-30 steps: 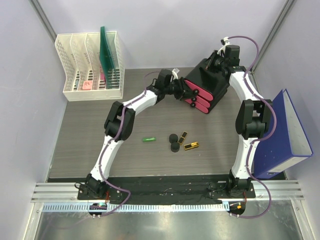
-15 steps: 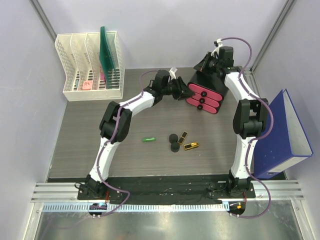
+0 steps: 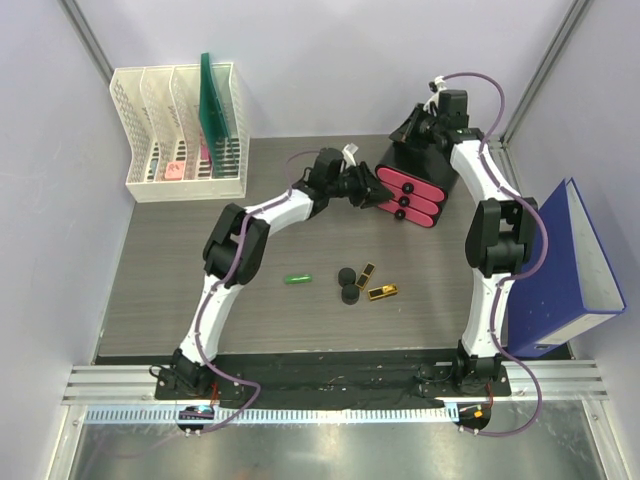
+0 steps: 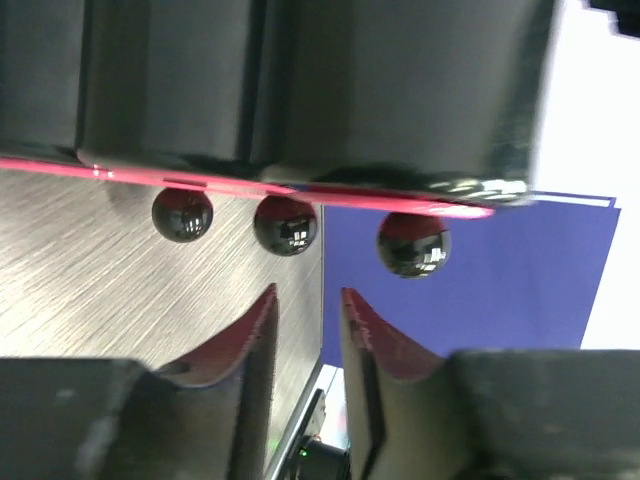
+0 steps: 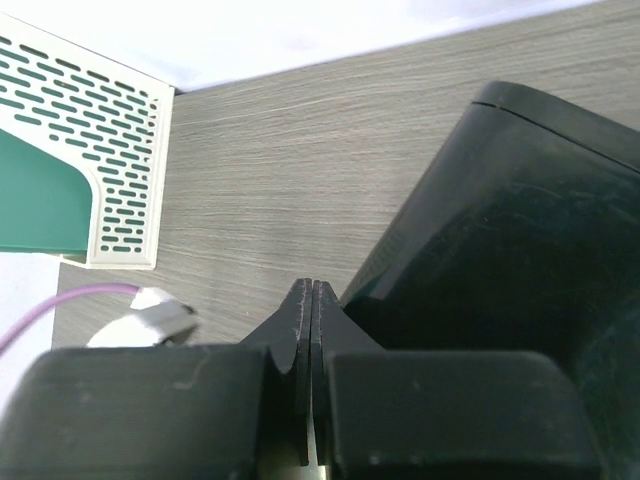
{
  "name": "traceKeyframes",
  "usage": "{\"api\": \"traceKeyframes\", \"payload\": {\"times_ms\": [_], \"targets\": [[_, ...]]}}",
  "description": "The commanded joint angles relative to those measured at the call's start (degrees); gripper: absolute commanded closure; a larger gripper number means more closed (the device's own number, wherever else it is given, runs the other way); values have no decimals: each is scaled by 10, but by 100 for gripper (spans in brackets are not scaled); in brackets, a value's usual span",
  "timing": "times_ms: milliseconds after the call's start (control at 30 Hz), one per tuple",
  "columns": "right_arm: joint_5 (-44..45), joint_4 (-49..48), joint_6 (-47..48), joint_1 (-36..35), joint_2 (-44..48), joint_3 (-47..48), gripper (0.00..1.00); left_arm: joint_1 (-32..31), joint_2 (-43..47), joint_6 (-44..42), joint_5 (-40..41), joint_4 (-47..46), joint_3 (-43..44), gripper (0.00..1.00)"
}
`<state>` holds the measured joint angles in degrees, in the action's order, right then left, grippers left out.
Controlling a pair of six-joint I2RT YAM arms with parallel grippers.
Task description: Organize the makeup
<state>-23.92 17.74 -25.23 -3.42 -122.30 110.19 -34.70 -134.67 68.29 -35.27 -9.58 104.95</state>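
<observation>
The black box with pink drawer fronts [image 3: 412,192] stands at the back right of the table. My left gripper [image 3: 376,190] is just in front of its drawers. In the left wrist view the left gripper [image 4: 308,305] is slightly open and empty, below the black drawer knobs [image 4: 285,224]. My right gripper [image 3: 414,127] is over the back left edge of the box. In the right wrist view the right gripper [image 5: 312,288] is shut and empty beside the box wall [image 5: 520,230]. A slim green tube [image 3: 298,279], two black compacts [image 3: 347,277] and two gold-black sticks [image 3: 382,292] lie mid-table. The bottles and the orange tube are out of view.
A white file rack [image 3: 180,125] with a green folder [image 3: 215,105] and a small pink block [image 3: 172,171] stands at the back left; the rack also shows in the right wrist view [image 5: 90,150]. A blue binder [image 3: 565,270] leans at the right edge.
The box, tilted a second ago, now sits flat. My left gripper has drawn back slightly from the drawer fronts. The right gripper stays over the box.
</observation>
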Motion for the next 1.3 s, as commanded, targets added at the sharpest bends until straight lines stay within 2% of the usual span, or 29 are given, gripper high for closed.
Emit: {"api": "traceKeyframes", "payload": {"times_ms": [0, 200, 500, 867, 1033, 1167, 1267], "targets": [[86, 182, 34, 18, -7, -9, 99, -11, -22, 62, -13, -75, -22, 66], [123, 186, 43, 17, 67, -19, 99, -19, -44, 93, -5, -120, -26, 66], [183, 185, 61, 26, 145, -96, 99, -25, -74, 127, 7, -165, -1, 62], [170, 173, 61, 45, 121, -121, 99, -29, -98, 167, 23, -213, 32, 59], [163, 168, 60, 45, 115, -132, 99, -29, -95, 170, 38, -228, 28, 58], [158, 163, 60, 45, 115, -139, 99, -30, -105, 192, 47, -256, 31, 62], [157, 161, 60, 45, 114, -143, 99, -30, -103, 209, 61, -279, 13, 59]]}}
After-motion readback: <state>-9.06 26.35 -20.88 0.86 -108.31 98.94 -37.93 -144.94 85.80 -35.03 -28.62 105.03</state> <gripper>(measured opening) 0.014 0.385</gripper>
